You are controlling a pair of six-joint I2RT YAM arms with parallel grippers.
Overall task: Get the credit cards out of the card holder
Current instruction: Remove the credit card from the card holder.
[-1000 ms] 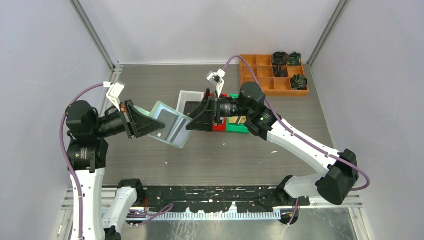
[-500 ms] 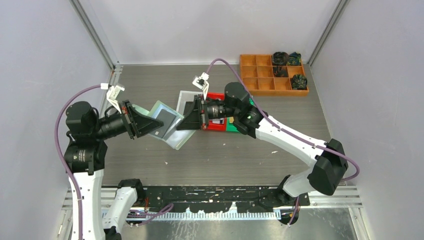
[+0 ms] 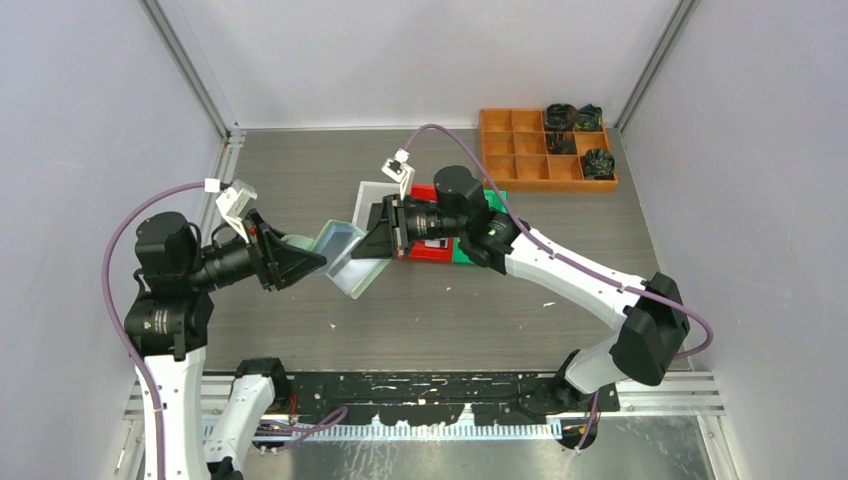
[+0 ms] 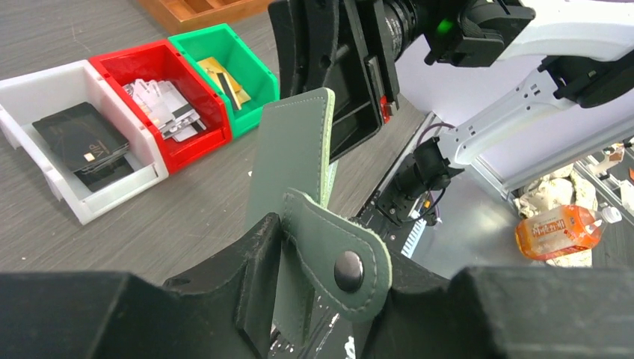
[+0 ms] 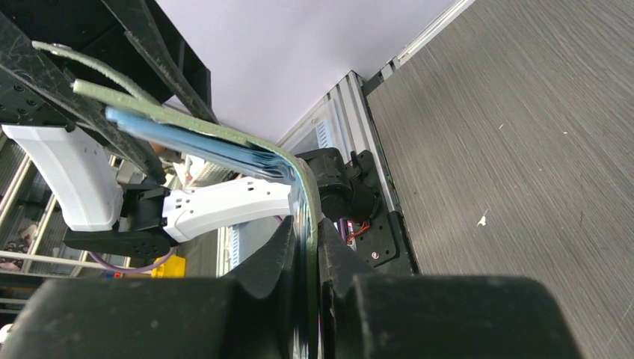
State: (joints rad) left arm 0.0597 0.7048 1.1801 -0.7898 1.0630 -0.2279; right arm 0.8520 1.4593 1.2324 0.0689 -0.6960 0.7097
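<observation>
The right gripper (image 3: pixel 371 248) has moved slightly left, still over the bins, with parts of the red bin (image 3: pixel 424 192) and the green bin (image 3: pixel 497 198) showing behind it. A second ago its jaws stood wide beside the holder (image 3: pixel 345 262); now they pinch the holder's right edge. The holder, which first showed a broad flat face to the top camera, has tipped and looks narrower, and sits a little lower in that view. The left gripper (image 3: pixel 316 263) has dropped slightly with it and turned.
</observation>
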